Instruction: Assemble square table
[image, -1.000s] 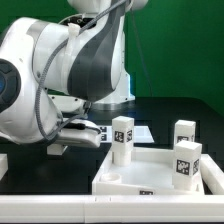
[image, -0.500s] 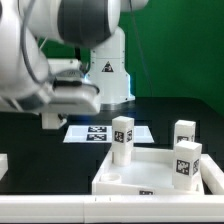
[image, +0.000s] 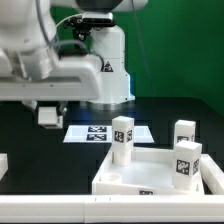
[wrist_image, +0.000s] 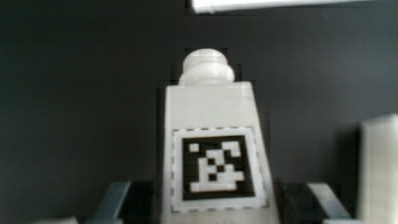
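We see our pincer (wrist_image: 215, 205) pinching a white peg leg (wrist_image: 212, 135), its two fingers (wrist_image: 119, 203) flanking the tagged lower part while the rounded peg end points away from the camera. In the exterior view the arm fills the upper left, raised above the black table (image: 30, 145). The square tabletop (image: 125, 180) lies at the exterior view's lower right with three legs (image: 122, 139) standing upright on it. The marker board (image: 95, 132) lies flat behind it.
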